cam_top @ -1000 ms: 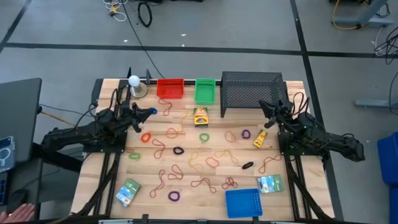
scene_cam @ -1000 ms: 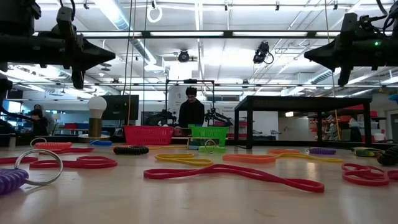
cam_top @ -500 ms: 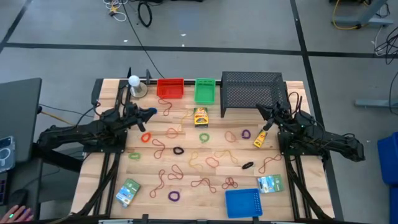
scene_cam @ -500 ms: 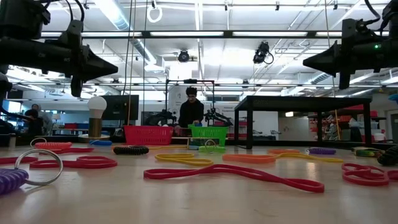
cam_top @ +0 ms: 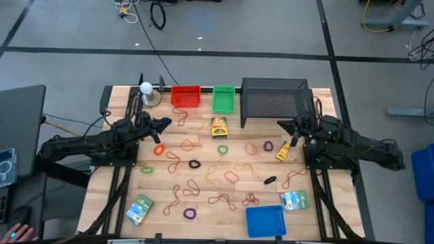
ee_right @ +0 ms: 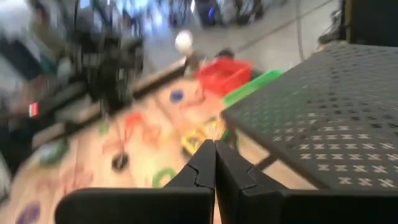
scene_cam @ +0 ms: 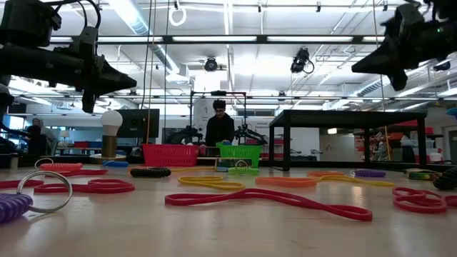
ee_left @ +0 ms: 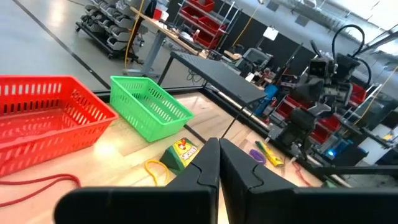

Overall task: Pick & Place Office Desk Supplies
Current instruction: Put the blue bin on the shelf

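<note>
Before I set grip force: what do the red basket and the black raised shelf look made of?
Red basket: apparently molded plastic, glossy, with an open lattice of thin ribs. Black raised shelf: probably perforated sheet metal, matte dark finish, regular punched holes on thin straight legs.

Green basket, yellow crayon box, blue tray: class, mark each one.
green basket (cam_top: 222,99), high view, its mesh floor.
yellow crayon box (cam_top: 218,127), high view, its printed top face.
blue tray (cam_top: 264,221), high view, its middle.

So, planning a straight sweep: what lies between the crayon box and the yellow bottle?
In the high view, between the crayon box and the yellow bottle lie an orange band and a purple ring; otherwise bare wood.
</note>
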Motion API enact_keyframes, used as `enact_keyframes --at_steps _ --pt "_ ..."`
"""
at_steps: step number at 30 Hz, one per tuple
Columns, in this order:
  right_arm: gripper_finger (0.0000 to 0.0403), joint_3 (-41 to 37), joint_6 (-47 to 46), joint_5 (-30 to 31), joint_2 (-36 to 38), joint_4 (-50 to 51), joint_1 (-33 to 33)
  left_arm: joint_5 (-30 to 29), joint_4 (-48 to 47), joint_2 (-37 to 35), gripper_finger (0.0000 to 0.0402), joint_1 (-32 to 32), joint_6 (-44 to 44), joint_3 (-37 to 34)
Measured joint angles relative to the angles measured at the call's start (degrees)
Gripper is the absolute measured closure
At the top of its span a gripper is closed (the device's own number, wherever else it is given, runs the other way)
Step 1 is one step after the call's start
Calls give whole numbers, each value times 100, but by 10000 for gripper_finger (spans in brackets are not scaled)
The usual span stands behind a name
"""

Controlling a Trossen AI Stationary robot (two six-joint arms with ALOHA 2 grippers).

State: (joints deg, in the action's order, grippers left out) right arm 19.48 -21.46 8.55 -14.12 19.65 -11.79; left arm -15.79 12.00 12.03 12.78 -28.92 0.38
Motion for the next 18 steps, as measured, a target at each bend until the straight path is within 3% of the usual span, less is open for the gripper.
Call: enact_keyframes --at_steps 5,12,18 --pt "402 875 195 -219 -1432 792 629 -97 18 1 392 -4 103 94" --pt "388 2341 60 -1167 -3227 2196 1771 -428 -16 2 379 0 294 129" --pt "352 2958 -231 -1623 -4585 2381 2708 -520 -38 89 394 0 519 131"
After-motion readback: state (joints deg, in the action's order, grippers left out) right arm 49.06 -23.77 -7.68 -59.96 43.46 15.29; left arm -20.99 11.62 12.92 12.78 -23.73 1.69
